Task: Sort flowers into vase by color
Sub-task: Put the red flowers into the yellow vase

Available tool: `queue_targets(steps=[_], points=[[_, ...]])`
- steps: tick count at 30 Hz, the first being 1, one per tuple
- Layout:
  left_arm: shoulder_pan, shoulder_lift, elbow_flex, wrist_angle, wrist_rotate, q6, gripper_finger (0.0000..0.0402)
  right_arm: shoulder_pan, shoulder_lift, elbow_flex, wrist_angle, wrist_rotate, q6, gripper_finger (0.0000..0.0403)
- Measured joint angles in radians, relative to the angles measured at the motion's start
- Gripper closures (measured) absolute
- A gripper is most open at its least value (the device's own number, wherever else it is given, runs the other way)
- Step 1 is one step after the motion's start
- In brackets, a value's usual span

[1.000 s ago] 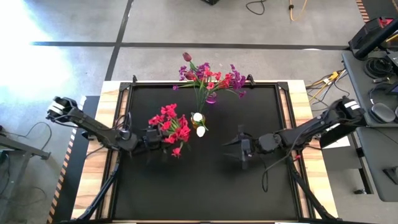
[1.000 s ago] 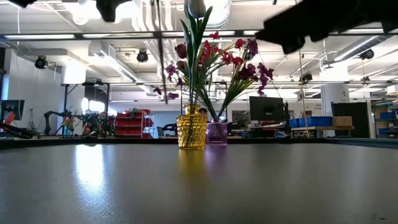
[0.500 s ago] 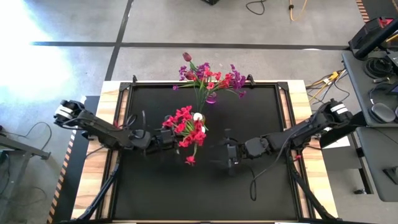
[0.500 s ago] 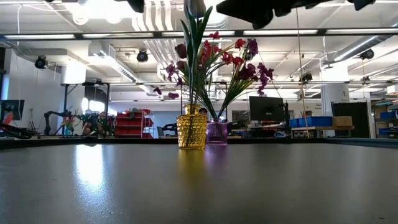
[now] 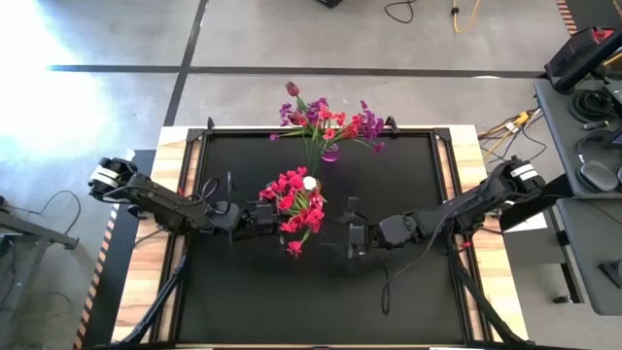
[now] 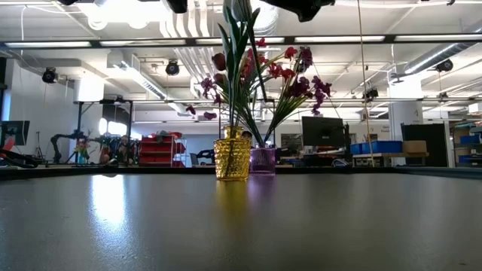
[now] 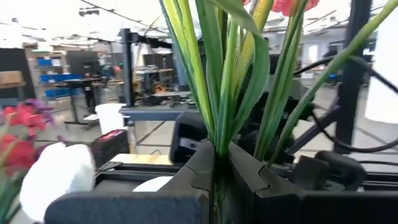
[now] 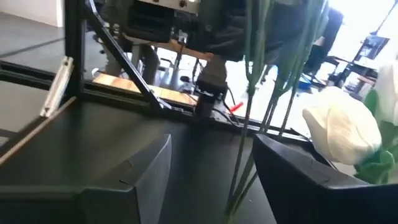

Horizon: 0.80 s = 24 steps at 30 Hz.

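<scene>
1. The left claw [image 5: 260, 218] was clamped shut on the green stems of the red-pink spray [image 5: 297, 206], holding it in the air over the middle of the surface [image 5: 408, 175], its blooms just above the yellow vase [image 6: 231, 158]. The left wrist view showed the stems [image 7: 231, 93] pinched between the fingers [image 7: 199, 171].
2. The right claw [image 5: 354, 236] hung close beside the spray on its right, jaws spread apart with thin stems [image 8: 249, 118] passing between them but not gripped; a white bloom [image 8: 341, 132] sat just beside one finger.
3. The purple vase [image 6: 262, 161] stood near the middle of the far edge, touching or just behind the yellow one, carrying mixed purple and red flowers [image 5: 326, 119].
4. The spray looked light, with springy, slippery plastic stems and a floppy, top-heavy head. Low on the bundled stems seemed the best place to take hold, since the blooms would crush or shed.
5. Against 1 second earlier, both arms had closed toward the centre: the spray had shifted right until it covered the white tulip [image 5: 309, 182], and the right claw had travelled left to meet it.
</scene>
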Motion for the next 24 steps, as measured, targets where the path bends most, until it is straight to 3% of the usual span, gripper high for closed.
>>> queue_targets(steps=[13, 17, 24], points=[[0.001, 0.074, 0.0, 0.088, 0.061, -0.002, 0.0398, -0.04, 0.002, 0.0, 0.01, -0.007, 0.073, 0.0287], [0.001, 0.079, 0.001, 0.083, 0.062, 0.006, 0.0398, -0.038, 0.005, 0.0, -0.008, -0.008, 0.073, 0.028], [0.0, 0.059, 0.001, 0.075, 0.058, 0.018, 0.0398, -0.013, -0.057, -0.001, -0.174, 0.007, 0.142, 0.0226]])
